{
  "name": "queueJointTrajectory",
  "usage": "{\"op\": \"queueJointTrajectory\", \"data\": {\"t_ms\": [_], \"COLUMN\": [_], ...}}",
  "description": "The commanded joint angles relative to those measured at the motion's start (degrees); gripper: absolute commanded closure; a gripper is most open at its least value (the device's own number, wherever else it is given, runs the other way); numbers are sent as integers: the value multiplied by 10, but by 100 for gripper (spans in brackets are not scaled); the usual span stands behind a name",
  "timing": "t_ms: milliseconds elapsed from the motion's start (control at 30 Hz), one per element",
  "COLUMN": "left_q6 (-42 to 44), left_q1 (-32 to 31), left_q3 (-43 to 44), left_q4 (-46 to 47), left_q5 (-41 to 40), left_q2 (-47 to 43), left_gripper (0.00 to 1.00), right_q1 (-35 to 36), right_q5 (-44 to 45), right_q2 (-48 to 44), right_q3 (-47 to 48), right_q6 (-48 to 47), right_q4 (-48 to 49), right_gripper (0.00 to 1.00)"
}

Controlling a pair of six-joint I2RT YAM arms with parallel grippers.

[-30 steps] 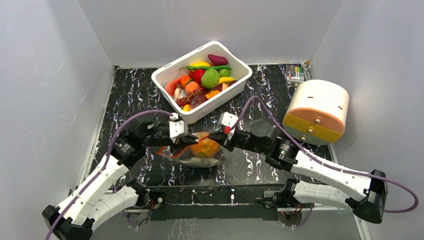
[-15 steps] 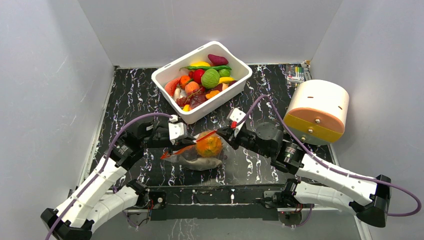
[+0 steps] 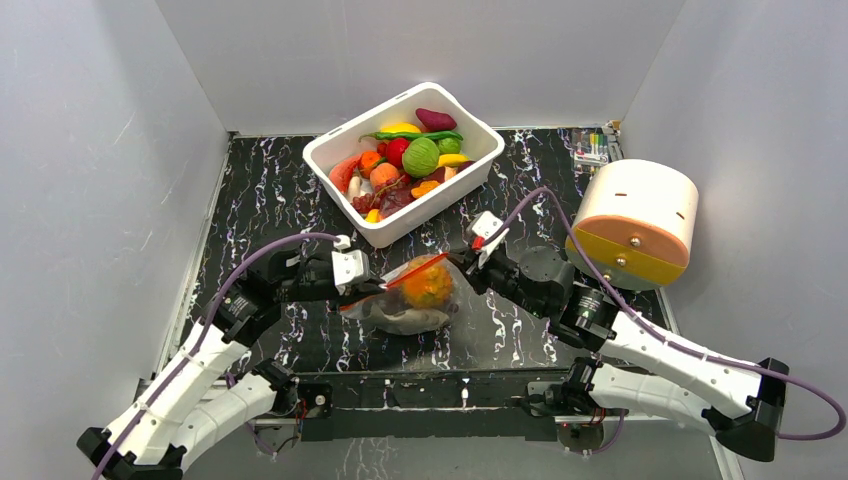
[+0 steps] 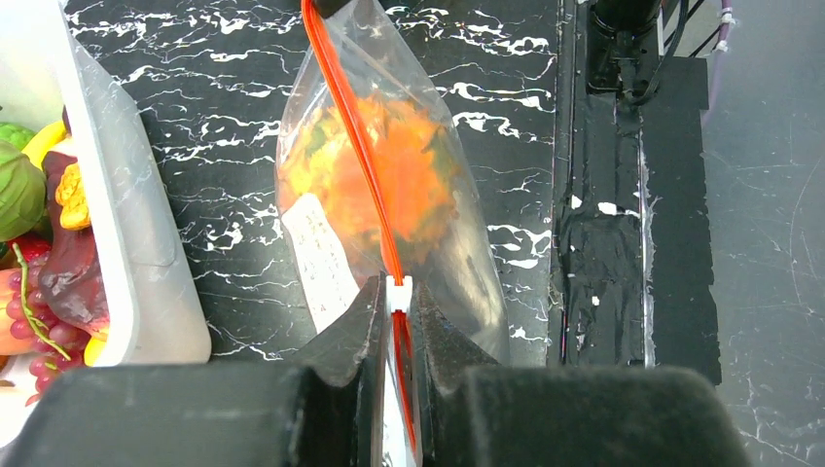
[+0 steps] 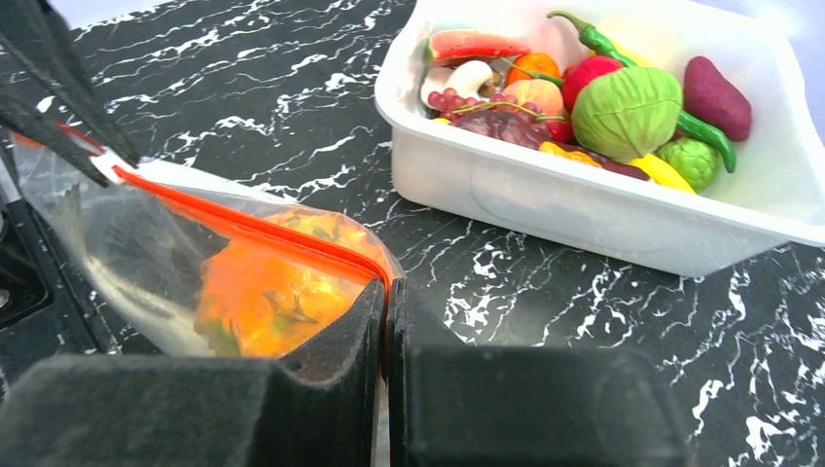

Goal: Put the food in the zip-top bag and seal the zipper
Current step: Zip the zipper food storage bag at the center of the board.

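In front of the white plastic tub point(image 3: 482, 159) of toy produce, over the black marbled counter point(image 3: 260, 200), the clear crinkly zip-top bag point(image 3: 400, 305) holds a spiky orange pineapple point(image 4: 404, 180), left jaws pinching the white slider and right jaws the right end of its taut red-orange zipper point(image 5: 243, 227); full seal unconfirmed.

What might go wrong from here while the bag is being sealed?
The thin red-orange zipper strip is pinched at just two spots, by the left pincer and right pincer; it may slip free. The orange toy fruit bulges right under that strip inside the clear crinkly plastic bag, so the seal may gap there.
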Motion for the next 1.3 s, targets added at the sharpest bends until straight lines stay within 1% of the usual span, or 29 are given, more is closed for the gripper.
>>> {"op": "queueJointTrajectory", "data": {"t_ms": [0, 433, 833, 1267], "left_q6": [7, 18, 18, 22], "left_q1": [2, 2, 2, 2], "left_q3": [26, 26, 20, 16], "left_q4": [-37, -67, -82, -98], "left_q5": [6, -13, -15, -24], "left_q2": [-21, -38, -54, -69], "left_gripper": [100, 100, 100, 100], "right_q1": [-23, -39, -50, -54], "right_q5": [87, 116, 150, 207], "right_q2": [-25, -32, -58, -83], "right_q3": [-2, -6, -16, 7], "right_q6": [-9, -2, 1, 14], "right_q4": [24, 16, 5, -48], "right_gripper": [100, 100, 100, 100]}}
